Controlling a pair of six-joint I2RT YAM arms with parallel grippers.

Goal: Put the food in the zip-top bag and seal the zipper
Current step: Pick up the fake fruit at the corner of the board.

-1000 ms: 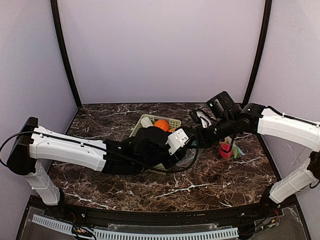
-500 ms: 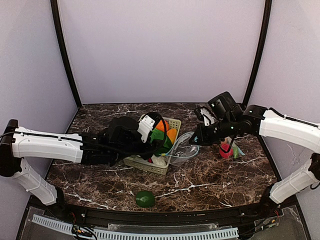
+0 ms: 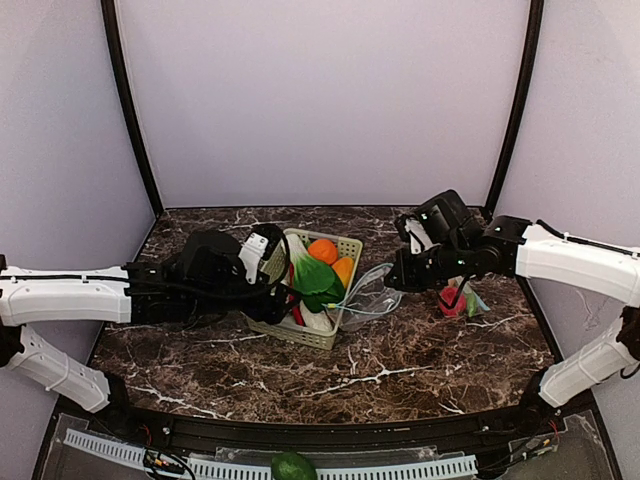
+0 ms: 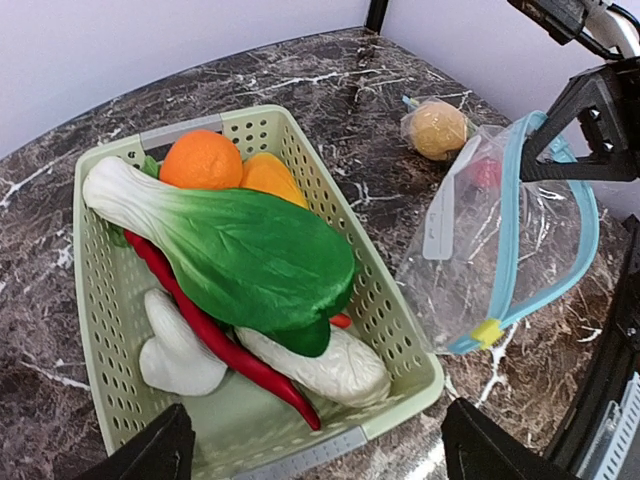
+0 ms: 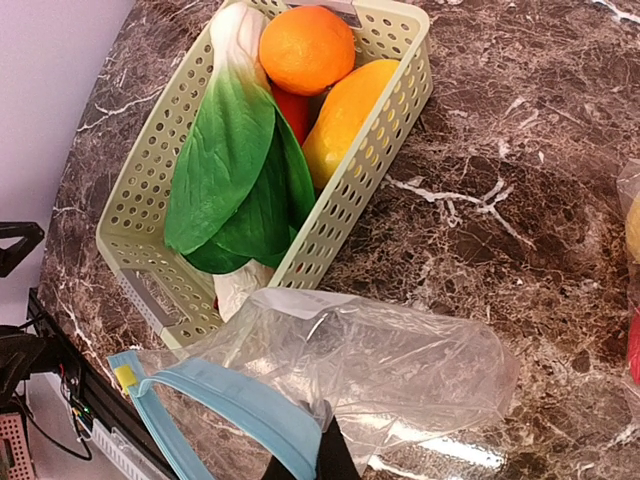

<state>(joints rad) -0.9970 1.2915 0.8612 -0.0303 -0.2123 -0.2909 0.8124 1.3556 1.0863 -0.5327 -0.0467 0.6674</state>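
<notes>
Two jaws: right gripper (image 5: 316,456) clenched on the zip-top bag (image 5: 400,350) rim, mouth held up, looks only half open; left gripper (image 4: 318,450) released, empty, hovering over the basket (image 4: 385,310). The food (image 4: 201,160) sits directly below, leafy greens (image 4: 270,250) topmost. Grab those first, then feed toward the bag at its right.

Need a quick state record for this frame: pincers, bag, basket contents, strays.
left pincer: open, empty, by basket
right pincer: shut on zip-top bag rim
zip-top bag: mouth open, looks empty, beside basket
basket: orange, leafy greens, red chilli, white radish, yellow-orange fruit
stray: green round item on front rail
</notes>
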